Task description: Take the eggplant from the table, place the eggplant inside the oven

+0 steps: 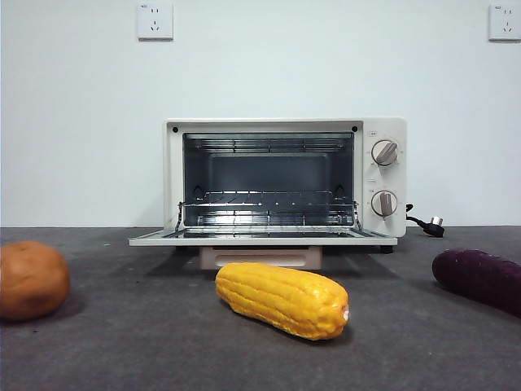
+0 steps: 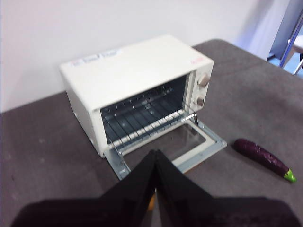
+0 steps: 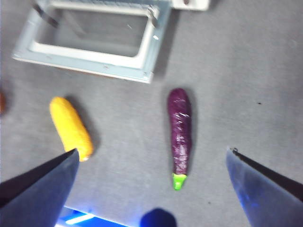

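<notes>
The dark purple elongated eggplant (image 3: 180, 135) with its green stem cap lay flat on the dark grey felt-like surface (image 1: 163, 342), beside the open door of the cream-white boxy toaster oven (image 1: 285, 175) and apart from the yellow corn cob (image 1: 282, 299). The right pincer (image 3: 151, 163) hung above it, jaws spread wide. The left pincer (image 2: 155, 163) faced the oven, jaws pressed together and empty.

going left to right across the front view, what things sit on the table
potato → corn with the oven standing open behind it → plug → eggplant, cut off by the picture's right edge
</notes>
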Controlling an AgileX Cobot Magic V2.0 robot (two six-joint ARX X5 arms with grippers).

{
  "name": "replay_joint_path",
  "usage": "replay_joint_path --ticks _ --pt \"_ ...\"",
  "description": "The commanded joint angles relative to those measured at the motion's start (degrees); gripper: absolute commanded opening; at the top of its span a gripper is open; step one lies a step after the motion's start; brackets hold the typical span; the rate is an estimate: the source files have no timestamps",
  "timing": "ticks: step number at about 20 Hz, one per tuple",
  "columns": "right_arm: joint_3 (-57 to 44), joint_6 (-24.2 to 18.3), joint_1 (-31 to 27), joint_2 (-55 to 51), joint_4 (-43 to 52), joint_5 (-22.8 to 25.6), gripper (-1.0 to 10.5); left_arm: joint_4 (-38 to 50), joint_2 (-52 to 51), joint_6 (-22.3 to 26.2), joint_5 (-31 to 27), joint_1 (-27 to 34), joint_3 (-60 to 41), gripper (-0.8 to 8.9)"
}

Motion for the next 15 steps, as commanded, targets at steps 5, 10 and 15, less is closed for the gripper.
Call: replay_joint_path --ticks 5,10,15 --pt "-15.6 -0.3 1.0 1.7 5.6 0.2 6.9 1.9 -0.5 0.6 0.0 0.2 -1.6 -0.06" --pt "-29.0 1.0 1.2 3.5 15.3 -0.2 5.9 2.0 0.2 0.6 0.4 0.2 -1.6 -0.06" --pt "-35.9 2.5 1.7 7.0 22.1 -0.2 5.9 2.0 1.2 0.6 0.4 0.2 -1.6 -0.06"
